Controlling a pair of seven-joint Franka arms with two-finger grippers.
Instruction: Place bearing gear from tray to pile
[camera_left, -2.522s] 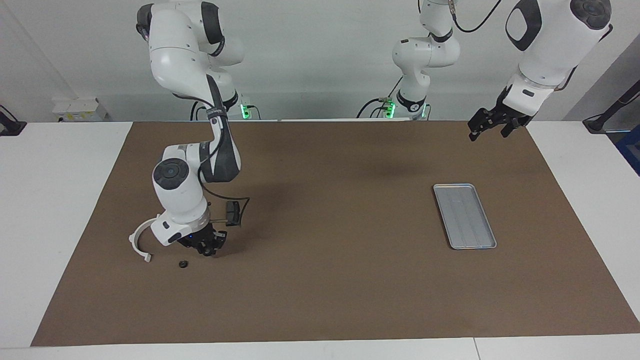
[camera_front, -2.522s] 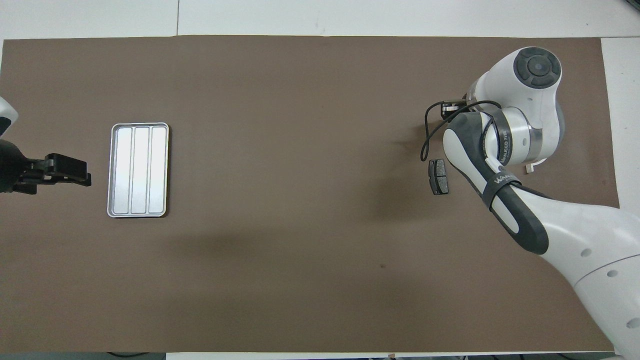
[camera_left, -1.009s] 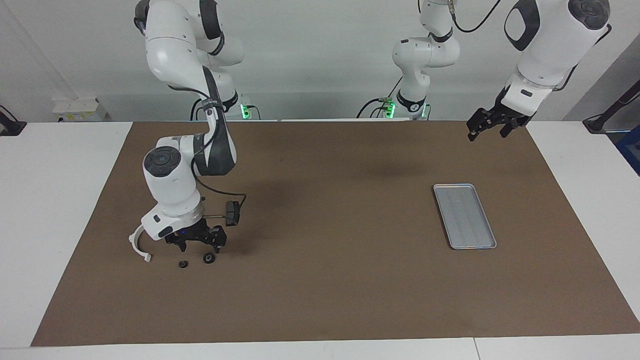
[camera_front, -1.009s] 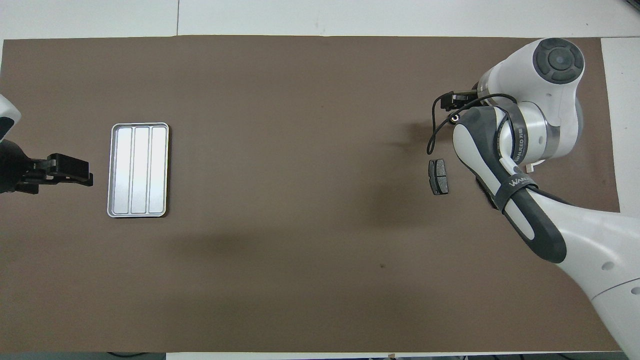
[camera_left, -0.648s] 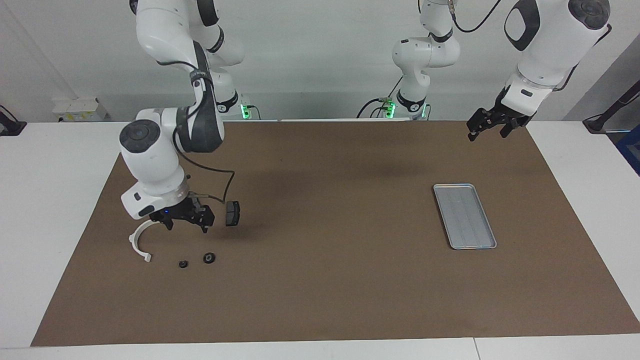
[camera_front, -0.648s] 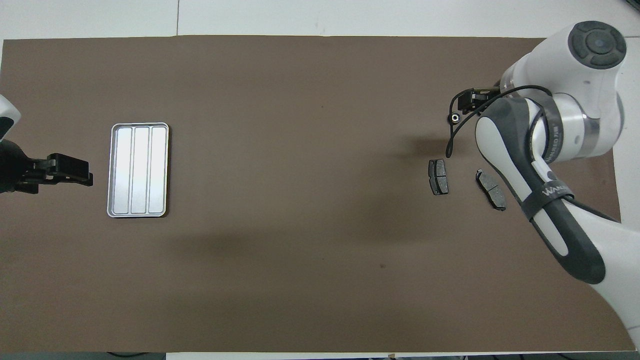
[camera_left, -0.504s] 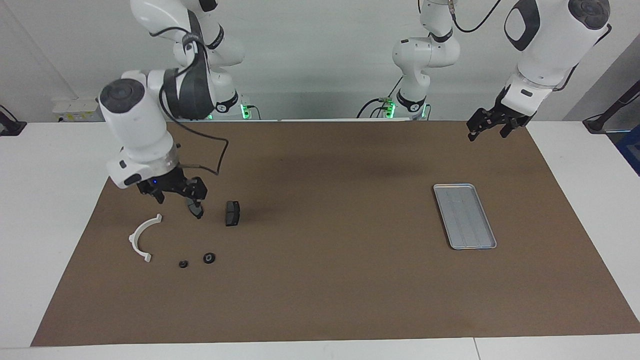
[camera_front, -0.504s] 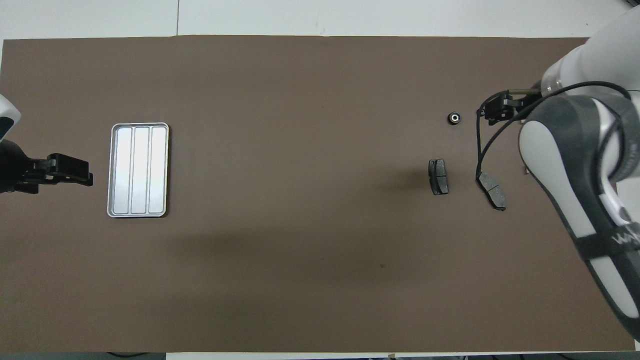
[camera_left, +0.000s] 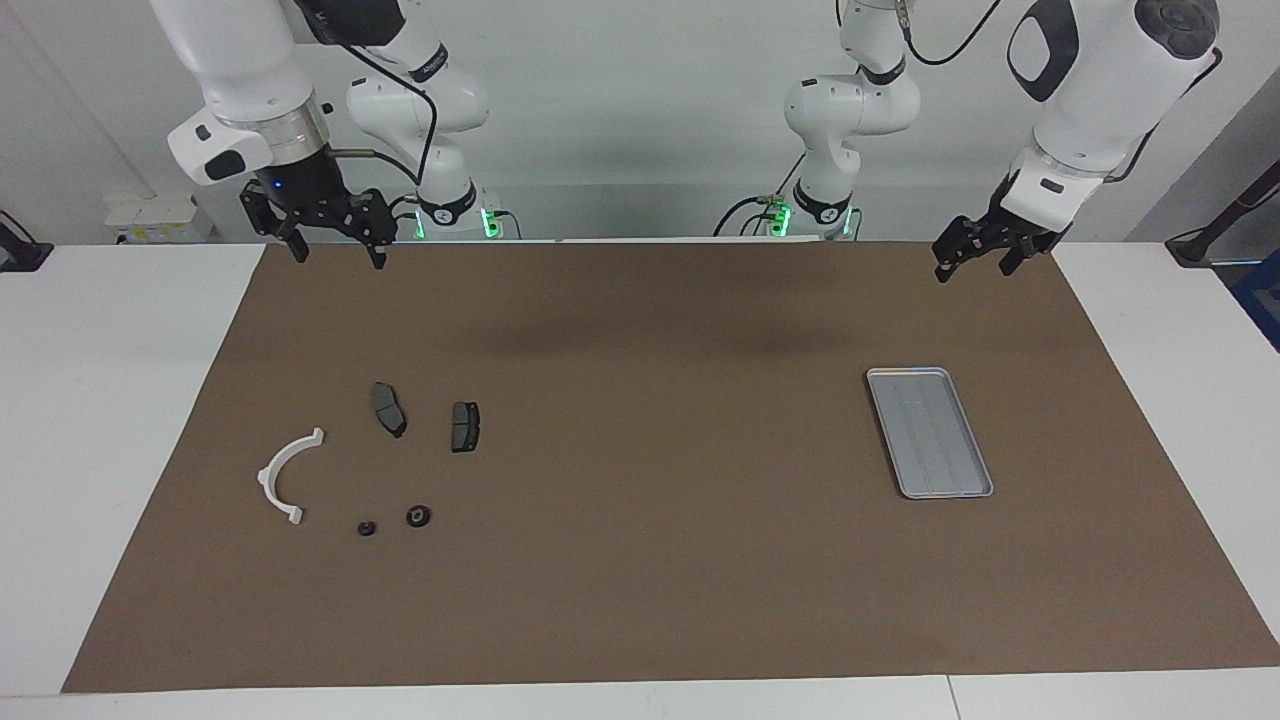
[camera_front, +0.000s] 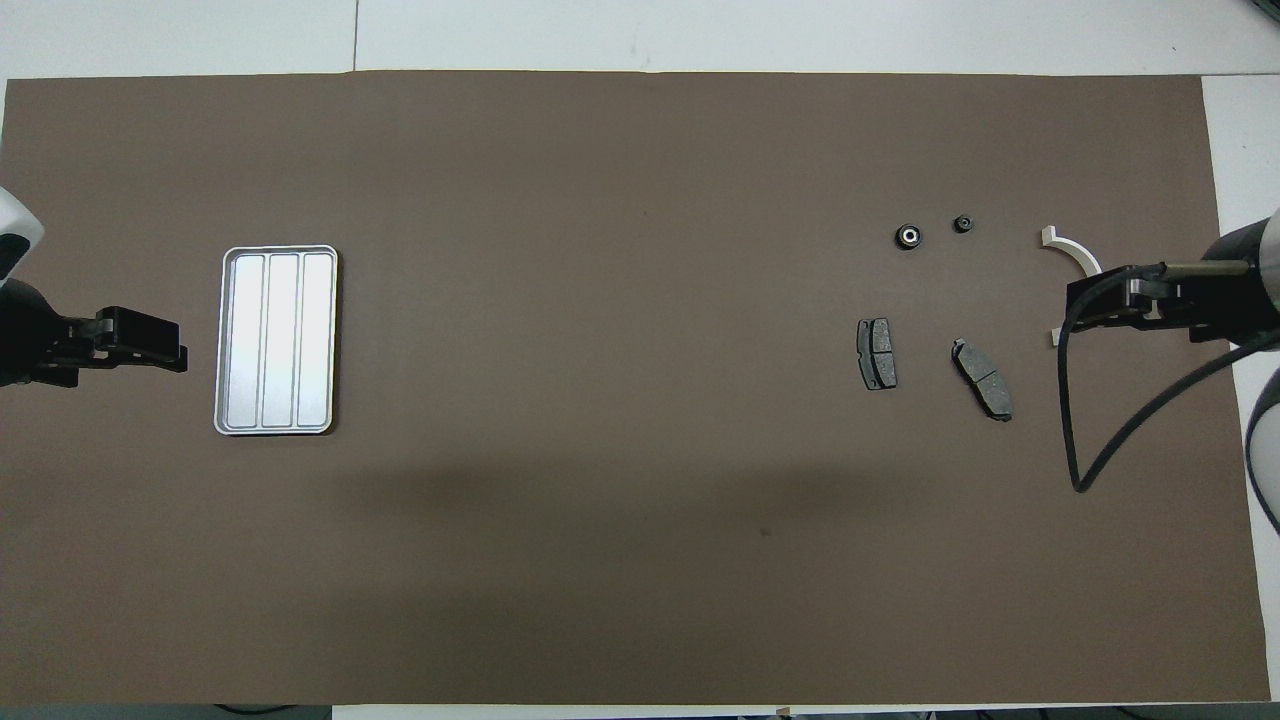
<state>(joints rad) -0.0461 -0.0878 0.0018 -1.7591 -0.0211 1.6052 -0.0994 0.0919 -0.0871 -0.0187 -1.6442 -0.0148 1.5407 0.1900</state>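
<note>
I see the small black round bearing gear (camera_left: 418, 516) with a pale centre lying on the brown table mat (camera_left: 660, 560), at the right arm's end of the table. It sits just beside a smaller black round part (camera_left: 367, 528), and both lie farther from the robots than the two dark grey brake pads (camera_left: 388, 408). The white semicircular plastic bracket (camera_left: 284, 476) lies beside these parts, nearer the mat's edge. Nothing touches the gear.

The flat rectangular silver metal tray (camera_left: 930, 431) with ribbed floor rests at the left arm's end of the table, well apart from the pile; I see nothing in it.

The right gripper (camera_left: 334, 226) is raised high over the right arm's end of the mat, its fingers spread apart and holding nothing. The left gripper (camera_left: 975, 248) waits in the air over the left arm's end of the mat; its fingers also stand apart, empty.
</note>
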